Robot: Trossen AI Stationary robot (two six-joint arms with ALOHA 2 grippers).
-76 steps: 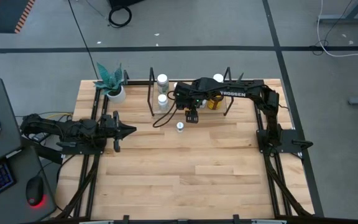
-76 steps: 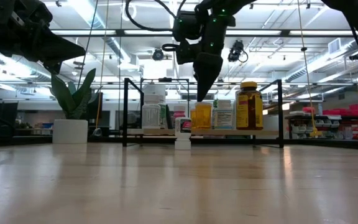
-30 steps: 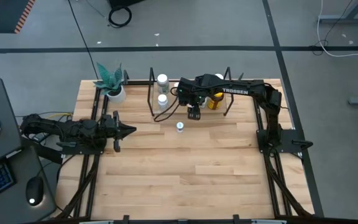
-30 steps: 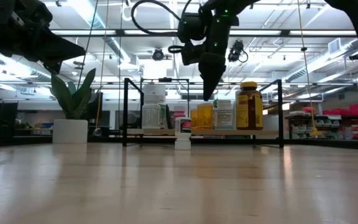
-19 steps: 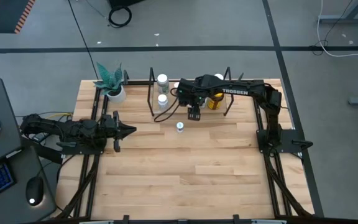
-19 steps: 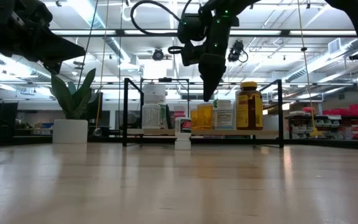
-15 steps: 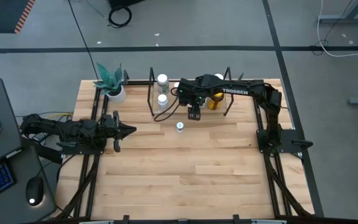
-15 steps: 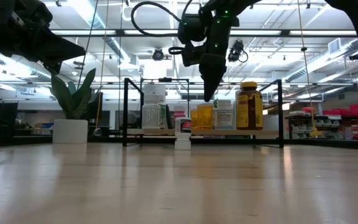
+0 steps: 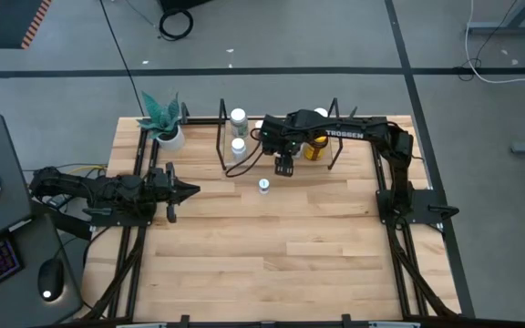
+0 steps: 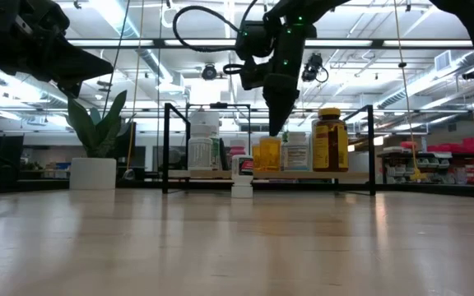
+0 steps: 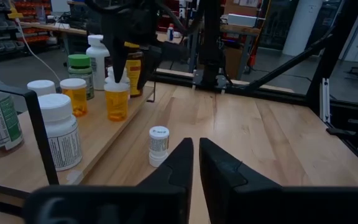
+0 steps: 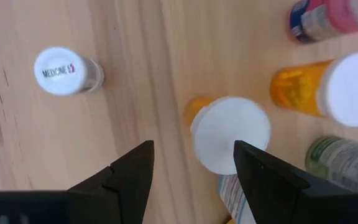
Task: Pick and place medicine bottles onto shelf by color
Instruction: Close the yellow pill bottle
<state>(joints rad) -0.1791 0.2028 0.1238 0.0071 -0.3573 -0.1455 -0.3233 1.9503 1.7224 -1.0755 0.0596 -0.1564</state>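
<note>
Your right gripper (image 12: 191,163) hangs open, holding nothing, right over an orange bottle (image 12: 229,132) on the shelf (image 9: 249,162). From up high the arm hides that bottle. One small white bottle (image 9: 263,185) stands alone on the table (image 9: 272,255), just in front of the shelf. Your left gripper (image 9: 190,190) waits shut at the table's left side, w/ nothing in it.

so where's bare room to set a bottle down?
Free: the table's near half, between the arm bases, in front of the lone small bottle. Crowded: the shelf, with bottles and the right gripper above an orange bottle.
</note>
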